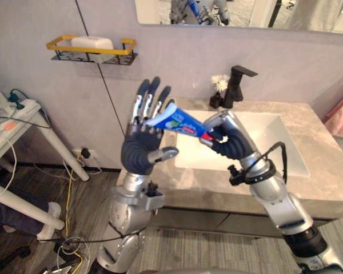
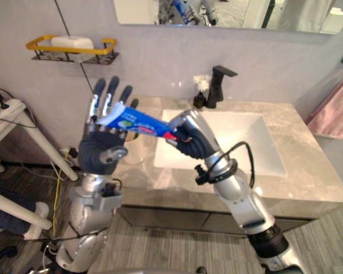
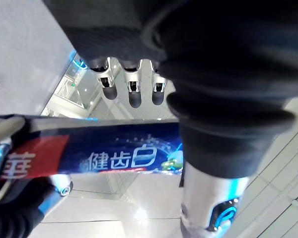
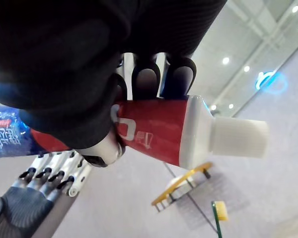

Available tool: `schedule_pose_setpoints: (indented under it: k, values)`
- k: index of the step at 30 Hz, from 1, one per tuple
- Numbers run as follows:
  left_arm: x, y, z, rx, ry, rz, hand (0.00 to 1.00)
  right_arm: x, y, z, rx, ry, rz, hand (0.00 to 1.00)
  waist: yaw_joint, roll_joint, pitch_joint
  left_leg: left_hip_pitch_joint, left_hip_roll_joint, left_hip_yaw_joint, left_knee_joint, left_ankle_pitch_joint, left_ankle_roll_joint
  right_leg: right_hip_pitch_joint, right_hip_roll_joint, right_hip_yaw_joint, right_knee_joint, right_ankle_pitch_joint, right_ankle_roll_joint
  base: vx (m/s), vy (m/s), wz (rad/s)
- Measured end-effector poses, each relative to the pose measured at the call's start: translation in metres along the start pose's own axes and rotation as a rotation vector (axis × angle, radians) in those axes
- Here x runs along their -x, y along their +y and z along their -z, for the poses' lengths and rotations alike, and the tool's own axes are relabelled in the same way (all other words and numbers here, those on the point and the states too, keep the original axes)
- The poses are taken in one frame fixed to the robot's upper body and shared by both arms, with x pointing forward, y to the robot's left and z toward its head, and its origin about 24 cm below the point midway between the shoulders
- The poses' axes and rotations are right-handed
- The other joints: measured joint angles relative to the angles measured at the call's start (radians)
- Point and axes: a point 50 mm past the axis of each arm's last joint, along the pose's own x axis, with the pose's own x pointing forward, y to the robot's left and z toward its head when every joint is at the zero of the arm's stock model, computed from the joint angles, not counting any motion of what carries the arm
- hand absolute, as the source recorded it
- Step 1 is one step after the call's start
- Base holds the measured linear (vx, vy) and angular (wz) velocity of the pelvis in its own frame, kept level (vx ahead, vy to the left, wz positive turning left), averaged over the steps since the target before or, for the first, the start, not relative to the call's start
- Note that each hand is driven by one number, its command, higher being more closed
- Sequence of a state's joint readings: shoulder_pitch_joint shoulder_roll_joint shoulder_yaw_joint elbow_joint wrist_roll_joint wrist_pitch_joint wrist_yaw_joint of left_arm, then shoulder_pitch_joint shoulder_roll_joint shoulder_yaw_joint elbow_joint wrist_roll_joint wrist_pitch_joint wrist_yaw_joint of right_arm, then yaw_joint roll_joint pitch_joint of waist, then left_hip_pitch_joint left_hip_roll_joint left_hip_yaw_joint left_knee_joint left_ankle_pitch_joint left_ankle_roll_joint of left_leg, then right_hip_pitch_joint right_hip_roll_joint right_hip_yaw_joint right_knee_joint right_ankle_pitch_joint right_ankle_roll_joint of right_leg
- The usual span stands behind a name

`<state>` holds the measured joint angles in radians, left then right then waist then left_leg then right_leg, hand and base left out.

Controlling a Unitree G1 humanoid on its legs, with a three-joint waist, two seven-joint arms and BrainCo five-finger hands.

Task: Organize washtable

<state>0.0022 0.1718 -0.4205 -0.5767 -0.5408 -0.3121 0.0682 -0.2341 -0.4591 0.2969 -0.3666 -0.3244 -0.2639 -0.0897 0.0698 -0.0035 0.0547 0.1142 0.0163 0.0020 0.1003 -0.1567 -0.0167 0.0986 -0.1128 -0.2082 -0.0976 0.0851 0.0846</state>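
Note:
A blue and red toothpaste tube (image 1: 180, 121) with a white cap (image 4: 238, 137) hangs in the air over the left end of the washtable counter (image 1: 308, 194). My right hand (image 1: 231, 140) is shut on its red cap end. The tube's flat blue end (image 3: 104, 156) lies across my left hand (image 1: 143, 145), which is raised upright at the counter's left edge. Its fingers (image 3: 134, 89) are straight and its thumb is apart from the tube. In the right wrist view the left hand (image 4: 44, 178) shows past the tube.
A white sink basin (image 1: 274, 142) is set in the counter. A black faucet (image 1: 237, 85) and a small vase of white flowers (image 1: 219, 88) stand behind it. A yellow wall shelf (image 1: 91, 48) holds a soap bar. A white table (image 1: 23, 114) stands at the far left.

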Motion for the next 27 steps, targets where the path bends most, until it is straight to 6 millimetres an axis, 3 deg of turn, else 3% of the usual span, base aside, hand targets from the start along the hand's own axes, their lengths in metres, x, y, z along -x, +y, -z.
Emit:
schedule_pose_setpoints:
  k: [6, 7, 27]
  values:
    - [-0.009, -0.01, 0.006, 0.046, 0.002, 0.051, 0.0, -0.001, 0.007, 0.005, -0.014, 0.02, -0.023, 1.0, 0.0, -0.001, 0.0, 0.002, 0.0, 0.001, -0.022, 0.013, 0.0, -0.002, 0.0, 0.001, 0.0, 0.002, -0.002, -0.05, -0.022, -0.01]
    - [-0.009, -0.011, 0.006, 0.051, 0.005, 0.047, 1.0, -0.002, 0.007, 0.005, -0.015, 0.021, -0.022, 1.0, 0.0, -0.001, 0.0, 0.004, 0.0, 0.002, -0.025, 0.015, 0.0, -0.002, 0.001, 0.002, 0.0, 0.002, -0.002, 0.0, 0.0, 0.0]
    - [-0.026, -0.023, 0.003, 0.086, -0.059, 0.077, 1.0, -0.006, 0.007, 0.004, -0.08, 0.01, 0.001, 1.0, -0.001, -0.011, -0.022, 0.005, 0.001, 0.009, -0.025, 0.019, -0.001, -0.012, 0.002, 0.013, 0.0, 0.009, -0.005, -0.02, -0.008, -0.01]
